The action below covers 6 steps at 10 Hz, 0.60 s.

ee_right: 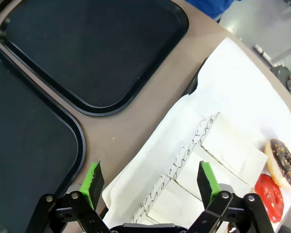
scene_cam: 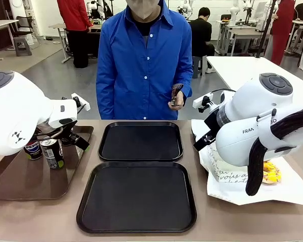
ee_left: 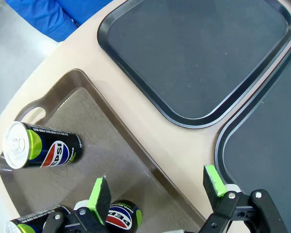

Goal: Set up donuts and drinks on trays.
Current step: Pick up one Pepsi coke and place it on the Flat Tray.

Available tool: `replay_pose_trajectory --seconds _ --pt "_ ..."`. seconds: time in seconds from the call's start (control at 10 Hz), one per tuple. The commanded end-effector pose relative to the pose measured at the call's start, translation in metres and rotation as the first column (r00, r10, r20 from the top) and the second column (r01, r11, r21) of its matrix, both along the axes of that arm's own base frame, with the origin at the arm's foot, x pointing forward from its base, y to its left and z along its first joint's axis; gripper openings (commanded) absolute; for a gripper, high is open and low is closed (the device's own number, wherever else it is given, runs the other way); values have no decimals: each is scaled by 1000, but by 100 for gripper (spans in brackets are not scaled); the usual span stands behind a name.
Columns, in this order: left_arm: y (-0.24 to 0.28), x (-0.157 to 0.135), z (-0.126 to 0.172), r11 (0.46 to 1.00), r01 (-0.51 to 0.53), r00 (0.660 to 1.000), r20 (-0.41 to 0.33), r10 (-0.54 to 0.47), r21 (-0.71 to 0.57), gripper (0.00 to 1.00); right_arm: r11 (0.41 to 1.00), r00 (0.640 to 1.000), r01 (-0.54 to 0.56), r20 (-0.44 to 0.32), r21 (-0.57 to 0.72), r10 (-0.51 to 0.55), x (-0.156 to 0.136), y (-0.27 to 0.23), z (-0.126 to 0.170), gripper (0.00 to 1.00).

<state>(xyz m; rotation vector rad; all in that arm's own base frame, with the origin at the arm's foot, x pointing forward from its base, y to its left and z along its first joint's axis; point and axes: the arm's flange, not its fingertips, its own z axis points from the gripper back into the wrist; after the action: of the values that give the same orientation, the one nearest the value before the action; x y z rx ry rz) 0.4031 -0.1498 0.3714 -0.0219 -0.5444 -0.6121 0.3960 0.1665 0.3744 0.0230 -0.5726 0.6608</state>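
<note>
Front view, we see two black trays mid-table, cans on the brown tray at the left edge, donuts on paper at the right edge, left gripper spread wide over the brown tray, right gripper spread over the paper.

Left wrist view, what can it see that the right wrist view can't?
The left wrist view has the brown tray with Pepsi cans on it, the person's blue shirt, and the open left tool. The right wrist view has the white paper sheet with white sleeves, a chocolate donut, a red donut, and the open right tool. Both share the far black tray and the near black tray on the table.
</note>
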Motion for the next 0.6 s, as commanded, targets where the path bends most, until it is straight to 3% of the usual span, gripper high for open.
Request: replay_pose_trajectory --seconds 0.0,0.2,0.4,0.5 --pt "0 0 0 1000 0 1000 0 0 0 100 1000 1000 0 0 0 0 0 0 0 100" --pt "0 0 0 1000 0 1000 0 0 0 100 1000 1000 0 0 0 0 0 0 0 100" --pt "15 -44 40 999 7 995 104 -12 46 100 998 996 -17 81 -57 21 -58 -10 29 100" --pt "27 -71 59 999 30 995 89 -34 43 100 994 997 -28 68 -105 35 -95 -22 37 100"
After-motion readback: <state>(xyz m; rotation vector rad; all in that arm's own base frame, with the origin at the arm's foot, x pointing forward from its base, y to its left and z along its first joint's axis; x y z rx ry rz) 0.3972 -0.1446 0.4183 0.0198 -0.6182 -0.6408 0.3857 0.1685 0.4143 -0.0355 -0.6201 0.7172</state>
